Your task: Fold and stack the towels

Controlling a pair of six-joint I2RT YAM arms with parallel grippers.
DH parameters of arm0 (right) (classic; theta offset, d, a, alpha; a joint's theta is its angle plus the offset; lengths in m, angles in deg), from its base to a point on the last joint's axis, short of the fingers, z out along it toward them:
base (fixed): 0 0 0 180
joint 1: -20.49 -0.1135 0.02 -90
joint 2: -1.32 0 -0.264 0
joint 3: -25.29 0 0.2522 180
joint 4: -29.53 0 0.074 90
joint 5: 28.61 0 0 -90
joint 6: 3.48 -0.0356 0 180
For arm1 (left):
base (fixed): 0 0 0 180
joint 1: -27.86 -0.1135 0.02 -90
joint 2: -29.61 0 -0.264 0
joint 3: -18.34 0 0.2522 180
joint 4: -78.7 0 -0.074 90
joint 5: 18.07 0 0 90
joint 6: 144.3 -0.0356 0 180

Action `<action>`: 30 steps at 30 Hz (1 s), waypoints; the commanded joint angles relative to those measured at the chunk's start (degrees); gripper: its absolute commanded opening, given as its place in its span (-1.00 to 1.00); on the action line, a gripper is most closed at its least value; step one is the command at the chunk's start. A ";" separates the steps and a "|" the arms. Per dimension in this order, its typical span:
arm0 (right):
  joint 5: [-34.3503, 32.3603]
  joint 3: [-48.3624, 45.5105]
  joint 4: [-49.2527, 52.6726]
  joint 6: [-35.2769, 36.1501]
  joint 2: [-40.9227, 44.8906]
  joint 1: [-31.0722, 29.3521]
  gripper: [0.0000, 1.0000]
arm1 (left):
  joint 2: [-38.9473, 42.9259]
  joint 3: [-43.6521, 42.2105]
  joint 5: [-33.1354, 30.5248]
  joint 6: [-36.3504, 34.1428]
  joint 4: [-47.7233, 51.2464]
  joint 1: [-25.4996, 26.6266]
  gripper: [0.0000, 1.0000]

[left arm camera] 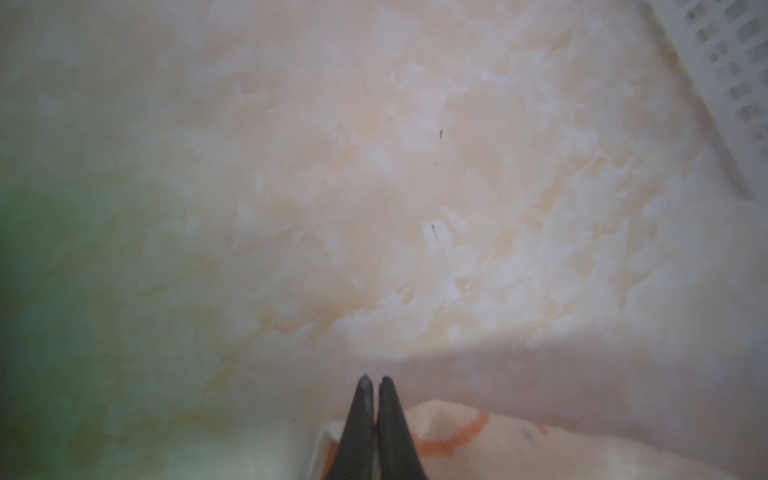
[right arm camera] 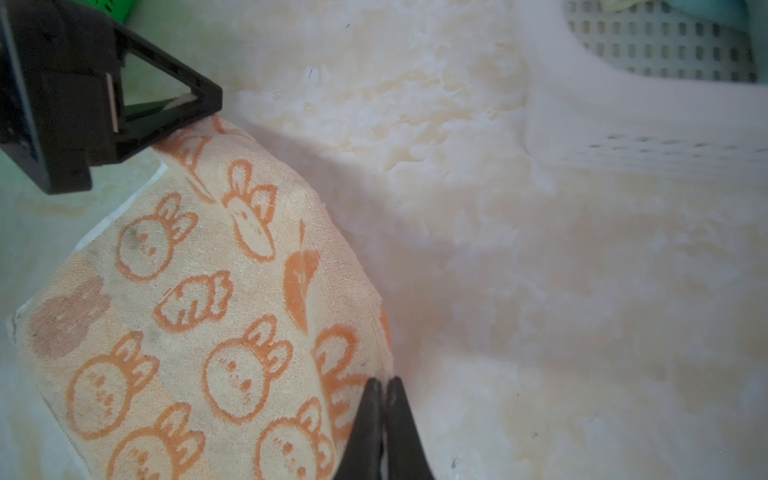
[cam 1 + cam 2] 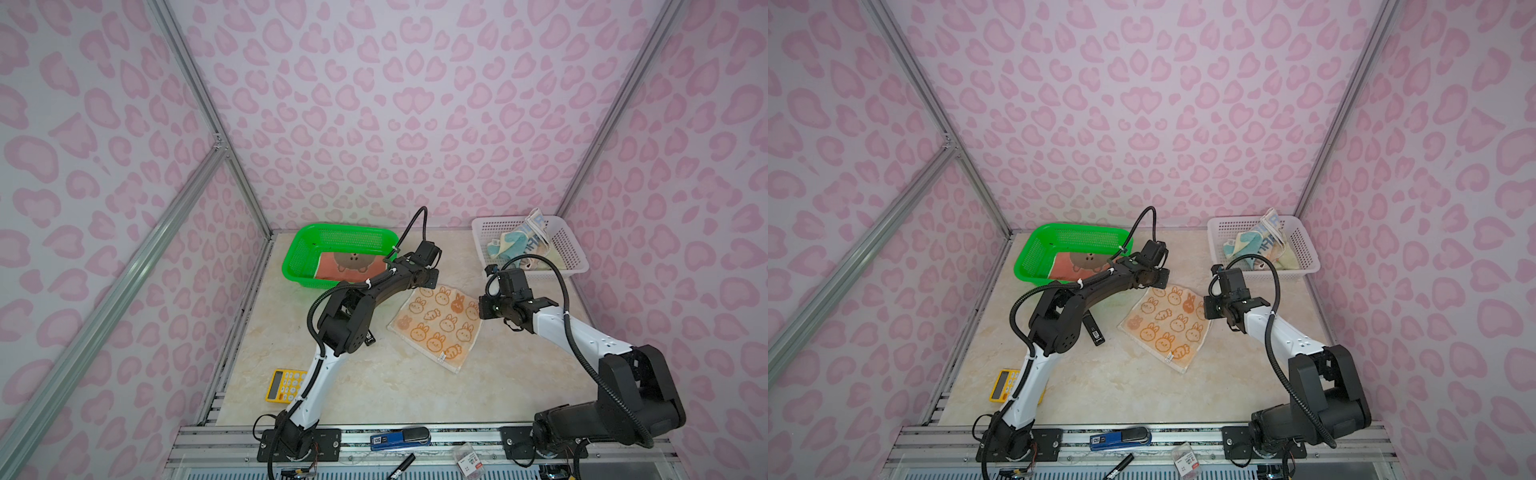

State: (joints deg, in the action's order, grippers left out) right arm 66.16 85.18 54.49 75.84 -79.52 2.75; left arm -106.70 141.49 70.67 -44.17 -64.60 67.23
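Top views both show a pale marbled worktop [image 3: 374, 395]. The left arm [image 3: 328, 316] reaches from the near edge toward the far middle, and the right arm [image 3: 582, 336] comes in from the near right.

A green basket [image 3: 299, 249] sits at the far left with a rust-red towel [image 3: 353, 266] lying flat inside it. A white basket [image 3: 573, 257] at the far right holds a crumpled light blue towel [image 3: 509, 243] and a cream lettered towel [image 3: 536, 228] that sticks up above the rim.

Between the baskets and a little nearer, the rabbit towel [image 3: 440, 328] lies spread open on the worktop, set cornerwise.

The left gripper [image 3: 430, 282] is at its far corner and the right gripper [image 3: 482, 309] at its right corner. In the wrist views both are closed tight. The left gripper [image 1: 375, 380] has its fingers pressed together over the cloth, and the right gripper [image 2: 384, 384] pinches the towel's edge. The cloth rises off the worktop toward each of them.

A yellow calculator [image 3: 284, 384] lies near the left edge, partly under the left arm.
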 commanded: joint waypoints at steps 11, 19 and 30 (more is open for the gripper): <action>7.15 -9.69 -1.69 1.36 10.57 -2.61 -1.00 | 25.45 -19.10 -2.05 -1.92 -8.20 -0.27 -0.95; 3.41 -10.48 1.48 1.32 13.51 -9.02 -1.00 | 31.48 -24.39 0.31 -1.06 -8.93 -0.34 -0.95; 3.73 -11.76 1.43 0.67 13.78 -12.01 -1.00 | 34.49 -32.22 -0.47 -0.55 -7.87 -0.27 -0.95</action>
State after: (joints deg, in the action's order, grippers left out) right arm 70.38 73.84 55.26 77.02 -65.46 -8.66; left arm -73.21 110.30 71.26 -45.17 -72.23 66.90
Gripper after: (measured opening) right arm 0.050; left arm 0.061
